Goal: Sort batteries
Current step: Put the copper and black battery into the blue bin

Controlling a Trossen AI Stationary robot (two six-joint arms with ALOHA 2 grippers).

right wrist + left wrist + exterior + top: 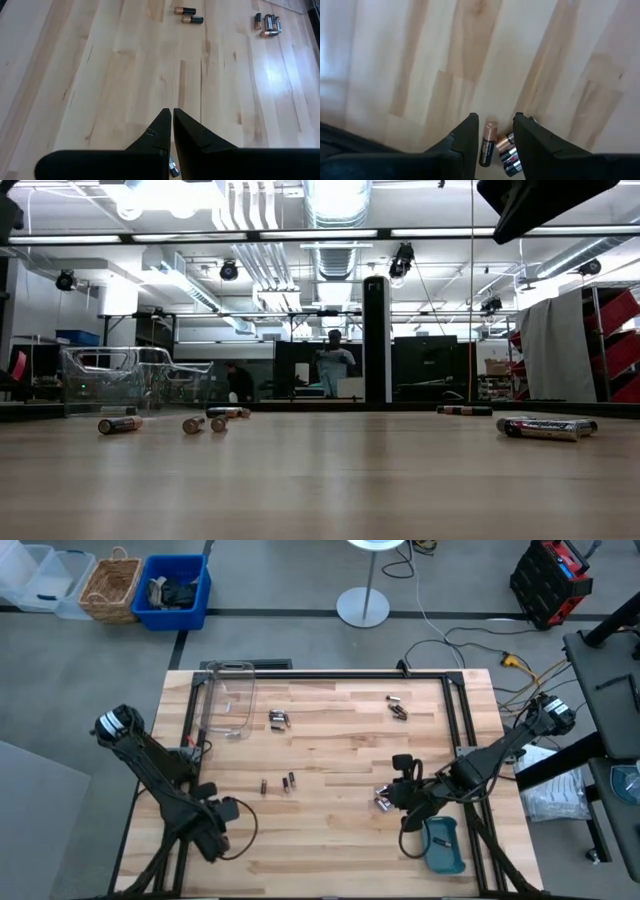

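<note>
Batteries lie scattered on the wooden table: a cluster (278, 720) beside the clear plastic box (228, 700), a few (397, 706) at the far right, three copper-topped ones (277, 784) left of the middle, and a silvery cluster (383, 802) near the teal tray (443, 845). My left gripper (232, 808) is open near the front left; in its wrist view two batteries (487, 142) show in the gap between its fingers (494, 131), untouched. My right gripper (172, 114) is shut just above the silvery cluster, and one battery (173, 169) shows beneath its fingers. My right gripper hangs shut over the silvery cluster; its own fingers hide the spot, and I cannot tell whether they touch a battery.
The clear box stands at the far left of the table, the teal tray at the front right corner. A dark frame (330, 674) runs along the table's far edge. In the low view batteries (545, 427) lie in a row and a person stands far behind.
</note>
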